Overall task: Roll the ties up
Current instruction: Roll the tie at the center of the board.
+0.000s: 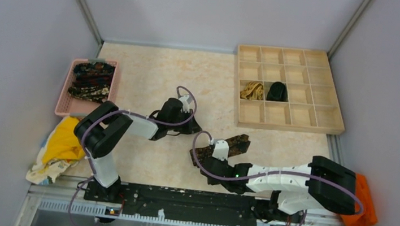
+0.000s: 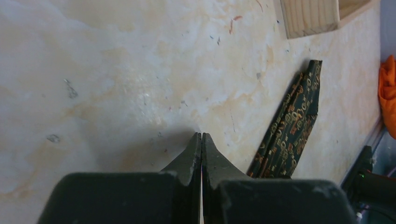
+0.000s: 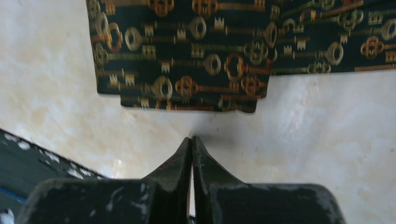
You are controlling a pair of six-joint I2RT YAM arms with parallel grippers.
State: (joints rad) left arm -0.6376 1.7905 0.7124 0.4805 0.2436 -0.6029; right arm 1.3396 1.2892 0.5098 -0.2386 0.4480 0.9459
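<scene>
One folded tie (image 1: 234, 144), dark with gold and orange keys, lies slanted mid-table. My right gripper (image 1: 198, 161) sits at its near-left end. In the right wrist view that gripper (image 3: 192, 138) is shut and empty, its tips just short of the tie's (image 3: 210, 51) folded edge. My left gripper (image 1: 198, 129) hovers left of the tie, also shut on nothing (image 2: 201, 135), with the tie (image 2: 292, 128) to its right. More patterned ties (image 1: 92, 81) are piled in a pink basket (image 1: 63, 94). A tan-gold rolled tie (image 1: 252, 90) and a black rolled tie (image 1: 277, 91) sit in neighbouring tray compartments.
The wooden compartment tray (image 1: 287, 126) stands at the back right; its corner (image 2: 310, 16) shows in the left wrist view. An orange cloth (image 1: 361, 202) lies at the right edge, a yellow cloth (image 1: 63, 143) at the left. A black rail (image 1: 188, 200) runs along the near edge.
</scene>
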